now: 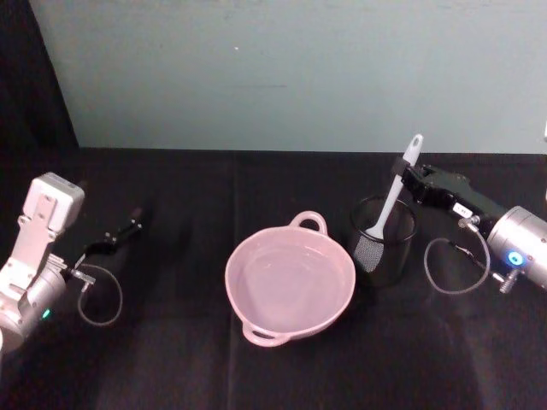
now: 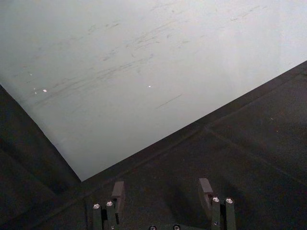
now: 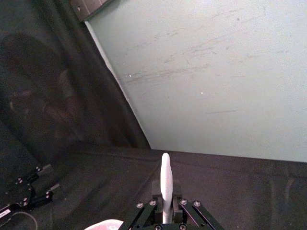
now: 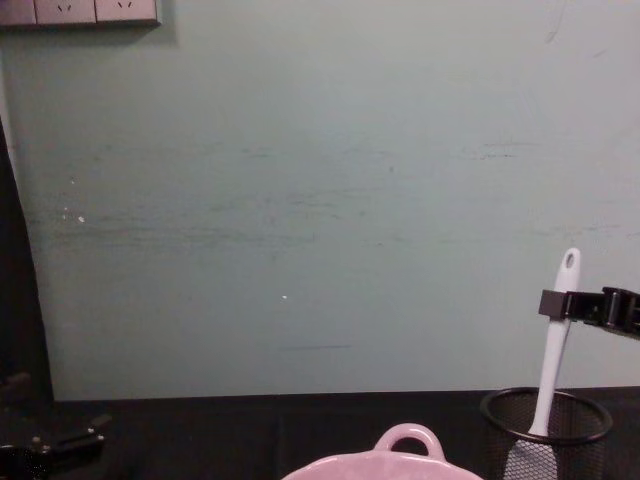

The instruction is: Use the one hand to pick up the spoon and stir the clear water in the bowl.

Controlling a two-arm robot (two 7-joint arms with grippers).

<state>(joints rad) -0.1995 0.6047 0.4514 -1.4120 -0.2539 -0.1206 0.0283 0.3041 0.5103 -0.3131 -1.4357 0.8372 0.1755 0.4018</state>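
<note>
My right gripper (image 1: 400,167) reaches in from the right side of the worktop (image 1: 171,359) and is clamped on the upper handle of the spoon (image 1: 395,198), just below the oval hole at its end. In the chest view the black fingers (image 4: 553,304) pinch the white handle from both sides. The spoon stands nearly upright, leaning a little, with its flat head down inside the black mesh cup (image 1: 384,242); through the mesh in the chest view I can see the pale head low in the cup.

The pink bowl (image 1: 290,282) sits just to the left of the cup, near the middle of the worktop, its loop handle toward the back wall. It holds clear water, and the surface looks calm.

My left gripper (image 2: 162,194) is parked well off at the left side of the black cloth, with its fingers apart and nothing between them, pointing toward the pale wall (image 1: 282,77).
</note>
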